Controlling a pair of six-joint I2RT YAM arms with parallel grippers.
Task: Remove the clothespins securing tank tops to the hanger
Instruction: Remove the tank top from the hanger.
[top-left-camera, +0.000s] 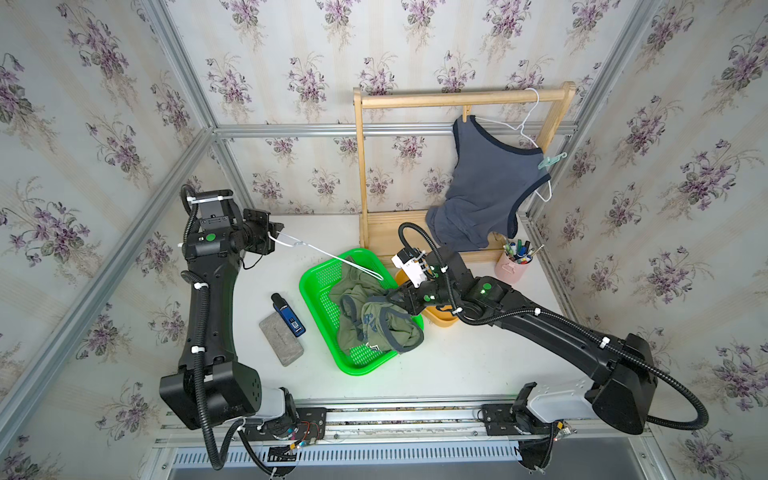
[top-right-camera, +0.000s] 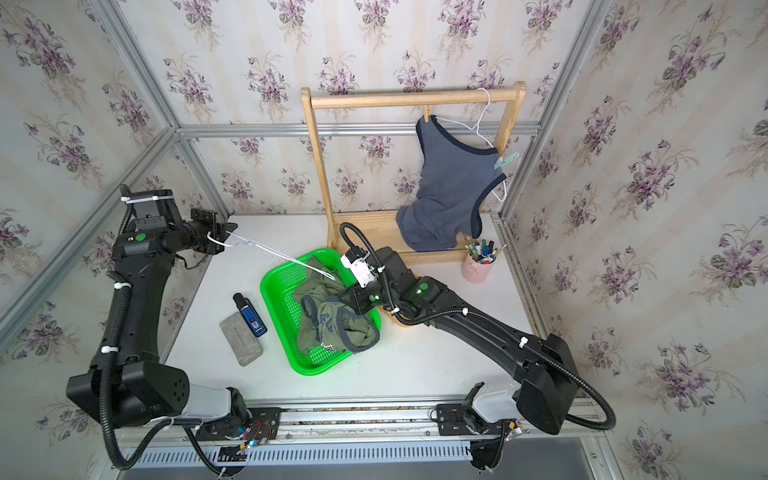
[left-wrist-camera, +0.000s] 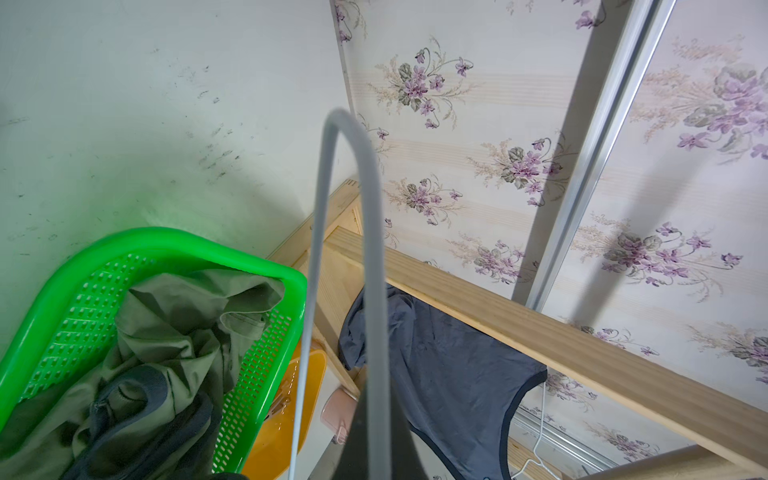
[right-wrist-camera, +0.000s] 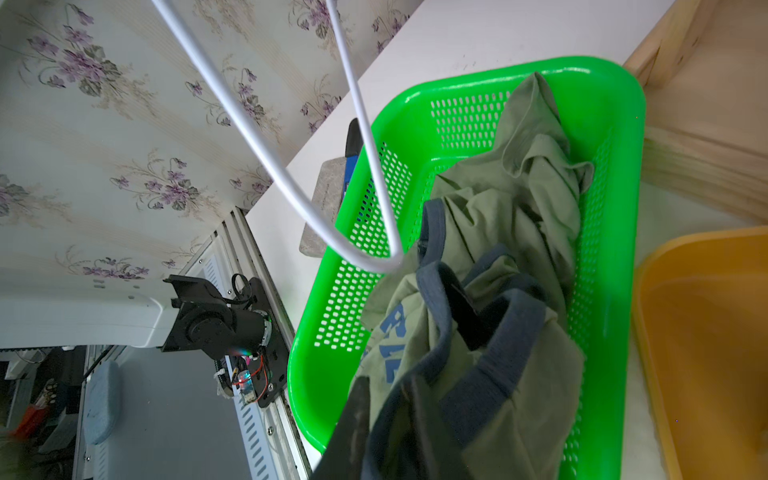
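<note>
Right gripper: narrow, its fingers nipping the navy trim of the olive top; one finger sits inside the armhole, its mate outside the band.
Olive top: crumpled in the basket, under and around the right fingers, one fold raised to them.
Left gripper: clamped tight on the hook end of the held hanger, out past the basket's far side from the right fingers.
Held hanger: white wire slanting from the left fingers down to the olive top; its far bend lies just beside the right fingers, whether touching cloth I cannot tell.
Blue top: hung on the rack hanger from the rack bar, well beyond the right fingers, farther still from the left.
Wooden pin: clipped on the blue top's strap at one hanger end, well apart from both sets of fingers.
Mint pin: clipped on the other strap, likewise well apart, nearer the right fingers than the left.
Tray: yellow, just behind the right fingers, mostly under that wrist.
Cup: pink, full of pens, by the rack's foot, beyond the right arm from the basket.
</note>
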